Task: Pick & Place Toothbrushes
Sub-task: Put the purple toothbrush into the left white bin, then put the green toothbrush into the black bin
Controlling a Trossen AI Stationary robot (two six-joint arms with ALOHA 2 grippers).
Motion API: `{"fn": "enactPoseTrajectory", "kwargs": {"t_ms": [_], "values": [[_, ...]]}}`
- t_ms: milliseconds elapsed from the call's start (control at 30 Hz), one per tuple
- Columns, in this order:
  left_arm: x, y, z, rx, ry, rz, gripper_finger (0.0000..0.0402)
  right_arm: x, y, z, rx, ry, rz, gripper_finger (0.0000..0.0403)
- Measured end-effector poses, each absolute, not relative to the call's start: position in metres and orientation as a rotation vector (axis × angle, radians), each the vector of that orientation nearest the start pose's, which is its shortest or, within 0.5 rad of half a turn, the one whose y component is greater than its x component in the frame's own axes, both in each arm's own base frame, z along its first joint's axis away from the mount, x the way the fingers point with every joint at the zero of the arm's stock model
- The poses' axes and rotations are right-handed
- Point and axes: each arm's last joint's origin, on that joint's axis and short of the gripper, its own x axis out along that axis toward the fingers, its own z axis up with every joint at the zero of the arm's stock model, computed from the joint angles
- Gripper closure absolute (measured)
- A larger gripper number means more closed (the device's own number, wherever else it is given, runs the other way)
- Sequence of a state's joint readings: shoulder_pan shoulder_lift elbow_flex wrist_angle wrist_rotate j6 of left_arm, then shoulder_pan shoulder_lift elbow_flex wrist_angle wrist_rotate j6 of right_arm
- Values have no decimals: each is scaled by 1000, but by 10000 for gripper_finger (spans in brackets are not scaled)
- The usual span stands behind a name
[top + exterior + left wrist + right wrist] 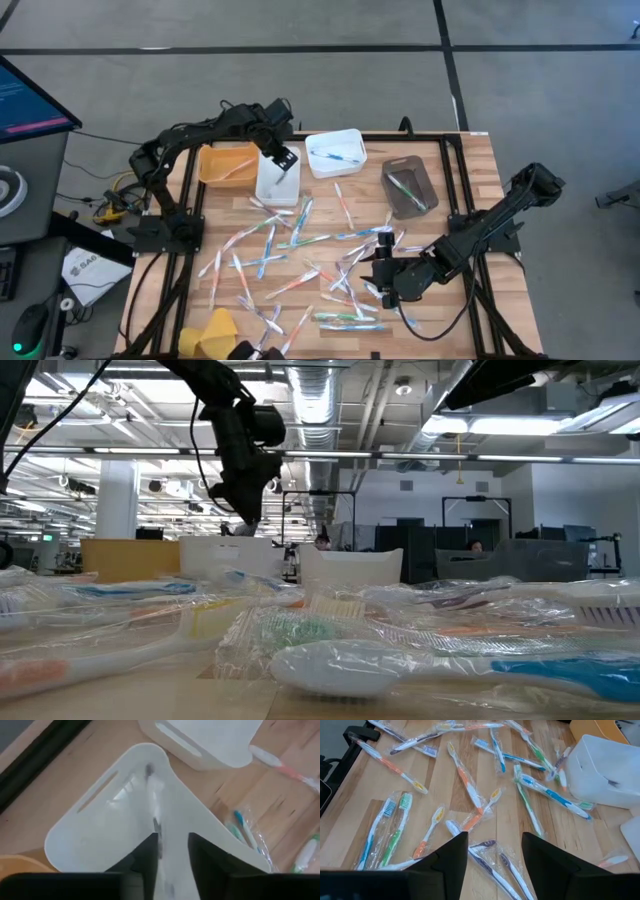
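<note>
Slatted wooden desk (230,200) in an open-plan office: wrapped toothbrushes (300,262) litter its middle.
Your left gripper (283,157), at eleven o'clock, hangs partly parted over the narrow white plastic bin (277,185); a white toothbrush (156,812) lies inside. Lift straight up to clear the rim. Right gripper (384,270), at four o'clock, hovers open and empty over the pile. I count four bins; dozens of brushes remain.

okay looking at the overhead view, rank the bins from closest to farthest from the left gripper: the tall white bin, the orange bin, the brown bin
1. Tall white bin: directly under the left gripper.
2. Orange bin: just beside it, toward the table's left edge.
3. Brown bin: well off toward the right arm's side.
</note>
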State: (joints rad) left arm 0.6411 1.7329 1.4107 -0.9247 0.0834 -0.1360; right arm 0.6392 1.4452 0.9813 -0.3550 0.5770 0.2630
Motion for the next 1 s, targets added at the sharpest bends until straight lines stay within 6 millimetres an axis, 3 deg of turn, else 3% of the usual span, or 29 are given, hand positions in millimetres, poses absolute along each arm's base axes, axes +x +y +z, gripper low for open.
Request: {"fn": "enactPoseTrajectory", "kwargs": {"t_ms": [267, 500, 733, 833, 1000], "values": [[281, 208, 257, -539, 1071, 573, 227, 247, 164, 242, -223, 672, -28, 224], [268, 195, 300, -480, 904, 565, 215, 246, 163, 242, -227, 675, -28, 224], [252, 156, 350, -384, 676, 503, 215, 241, 163, 238, -298, 731, -18, 224], [257, 132, 350, -327, 542, 424, 215, 238, 160, 234, -332, 776, -24, 223], [261, 87, 329, -257, 422, 262, 215, 234, 157, 231, -358, 839, -15, 225]]}}
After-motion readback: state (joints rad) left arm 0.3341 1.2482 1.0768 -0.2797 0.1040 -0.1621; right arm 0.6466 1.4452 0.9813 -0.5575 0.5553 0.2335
